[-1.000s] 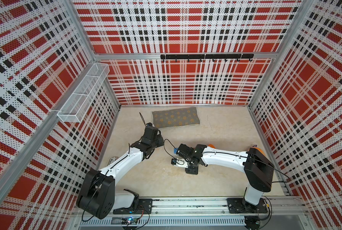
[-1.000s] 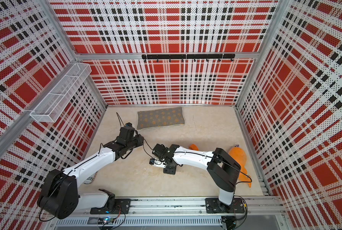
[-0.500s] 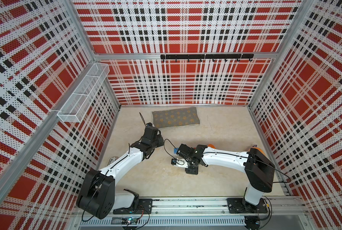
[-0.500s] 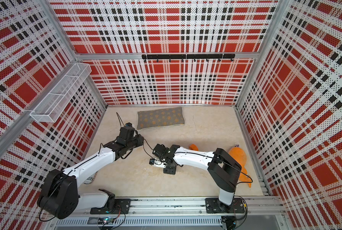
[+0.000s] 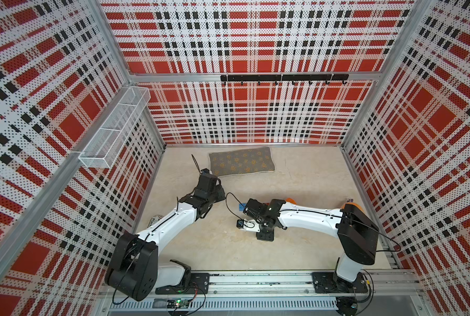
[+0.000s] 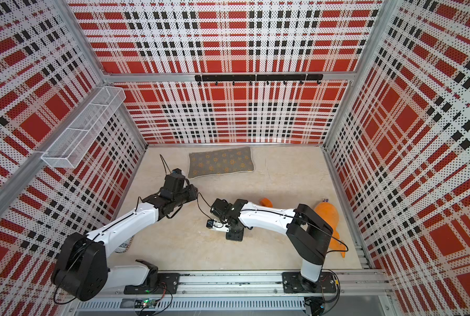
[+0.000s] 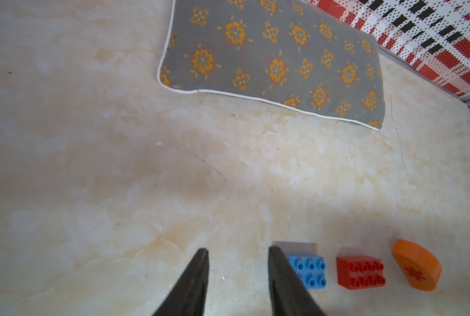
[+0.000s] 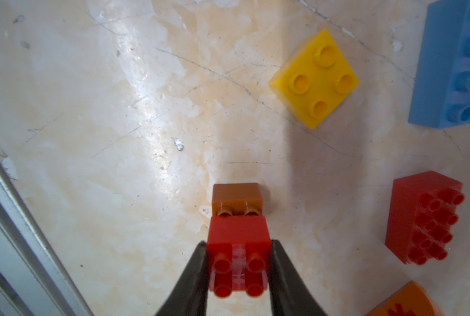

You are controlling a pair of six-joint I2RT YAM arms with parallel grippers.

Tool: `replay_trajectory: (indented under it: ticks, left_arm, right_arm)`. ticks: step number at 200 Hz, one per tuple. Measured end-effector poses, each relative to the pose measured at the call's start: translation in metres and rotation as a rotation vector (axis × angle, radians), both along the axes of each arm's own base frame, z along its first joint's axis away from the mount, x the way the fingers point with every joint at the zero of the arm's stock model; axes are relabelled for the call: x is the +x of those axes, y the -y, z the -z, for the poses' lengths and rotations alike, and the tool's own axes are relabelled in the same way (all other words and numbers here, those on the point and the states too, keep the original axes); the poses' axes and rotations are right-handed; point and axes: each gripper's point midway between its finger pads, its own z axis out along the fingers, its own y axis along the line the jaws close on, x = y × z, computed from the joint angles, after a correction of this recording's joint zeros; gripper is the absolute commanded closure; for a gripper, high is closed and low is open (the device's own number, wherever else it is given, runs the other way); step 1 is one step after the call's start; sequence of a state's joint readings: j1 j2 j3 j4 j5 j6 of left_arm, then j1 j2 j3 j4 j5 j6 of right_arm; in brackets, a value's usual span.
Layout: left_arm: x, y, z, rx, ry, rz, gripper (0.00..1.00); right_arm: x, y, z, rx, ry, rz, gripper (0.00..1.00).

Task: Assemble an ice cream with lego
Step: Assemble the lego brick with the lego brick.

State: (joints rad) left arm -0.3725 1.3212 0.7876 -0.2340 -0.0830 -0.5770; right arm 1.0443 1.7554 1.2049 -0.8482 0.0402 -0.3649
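The small red brick (image 8: 239,238), likely light, rigid and slick-sided, is best pinched across its flat side walls. The right tool (image 8: 238,246) clamps it so, at the studs of the brown brick (image 8: 236,195) on the bench (image 8: 119,109), near mid-frame in both top views. The left tool (image 7: 238,254) stands apart, empty, beside the blue brick (image 7: 309,269). "Place" is legible on the white object at the table's left edge; the orange dome (image 7: 417,264) bears a red asterisk.

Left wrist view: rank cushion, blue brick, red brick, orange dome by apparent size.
Grey floral fabric cushion
Orange half-round plastic dome
Red rectangular studded brick and blue rectangular studded brick: alike; blue partly hidden.
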Motion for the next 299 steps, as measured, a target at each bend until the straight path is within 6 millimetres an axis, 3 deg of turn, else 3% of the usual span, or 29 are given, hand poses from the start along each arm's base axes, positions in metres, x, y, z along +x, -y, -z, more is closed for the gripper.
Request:
replay_trajectory:
  ticks: [299]
  left_arm:
    - [-0.0001, 0.0, 0.0004, -0.001, 0.0, 0.001, 0.59]
  right_arm:
    - [0.0022, -0.0036, 0.0042, 0.023, 0.011, 0.015, 1.0]
